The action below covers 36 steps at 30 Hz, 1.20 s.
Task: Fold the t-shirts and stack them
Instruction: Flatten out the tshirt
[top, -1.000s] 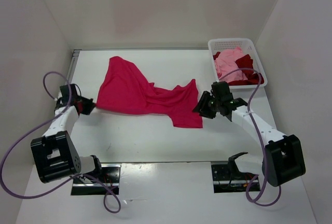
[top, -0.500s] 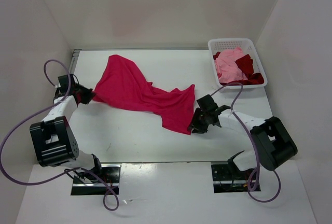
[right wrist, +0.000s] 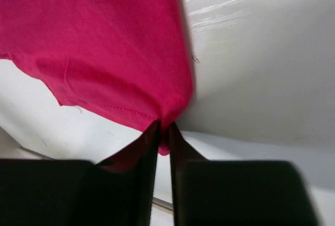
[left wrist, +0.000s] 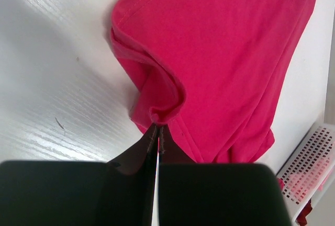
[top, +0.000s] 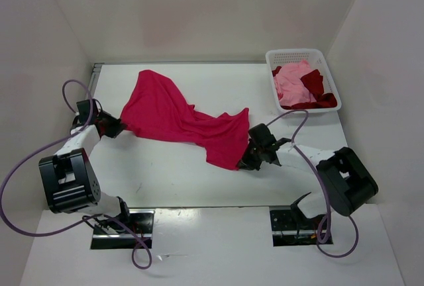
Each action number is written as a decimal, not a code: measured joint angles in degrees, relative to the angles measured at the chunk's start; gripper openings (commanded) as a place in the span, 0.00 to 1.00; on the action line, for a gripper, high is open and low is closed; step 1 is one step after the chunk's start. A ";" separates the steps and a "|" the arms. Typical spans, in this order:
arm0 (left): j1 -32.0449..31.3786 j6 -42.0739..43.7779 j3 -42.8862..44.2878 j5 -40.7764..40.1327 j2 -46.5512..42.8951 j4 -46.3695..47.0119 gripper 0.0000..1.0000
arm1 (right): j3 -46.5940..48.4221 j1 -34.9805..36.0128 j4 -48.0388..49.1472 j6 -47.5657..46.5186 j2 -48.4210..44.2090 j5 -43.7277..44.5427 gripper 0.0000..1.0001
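A bright crimson-pink t-shirt (top: pixel 179 117) lies stretched and rumpled across the middle of the table. My left gripper (top: pixel 114 126) is shut on its left edge; the wrist view shows a fold of the crimson-pink t-shirt (left wrist: pixel 220 53) pinched at the tips of the left gripper (left wrist: pixel 158 126). My right gripper (top: pixel 248 159) is shut on the shirt's lower right corner, where the hem of the crimson-pink t-shirt (right wrist: pixel 104 53) sits between the tips of the right gripper (right wrist: pixel 164 127). A pale pink t-shirt (top: pixel 291 81) and a dark red t-shirt (top: pixel 314 86) lie bunched in the basket.
The white lattice basket (top: pixel 295 55) stands at the back right corner, and its wall (left wrist: pixel 309 158) shows at the edge of the left wrist view. White walls close the table at the back and both sides. Cables loop from both arms.
My right gripper has moved down and left to the shirt's lower right corner and shut on it. The left gripper has drawn the shirt's left edge slightly toward the back.
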 measured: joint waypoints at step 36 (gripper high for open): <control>-6.73 1.40 60.76 -3.02 -15.96 -18.03 0.00 | 116.85 -2.93 -38.82 -28.83 7.23 15.98 0.06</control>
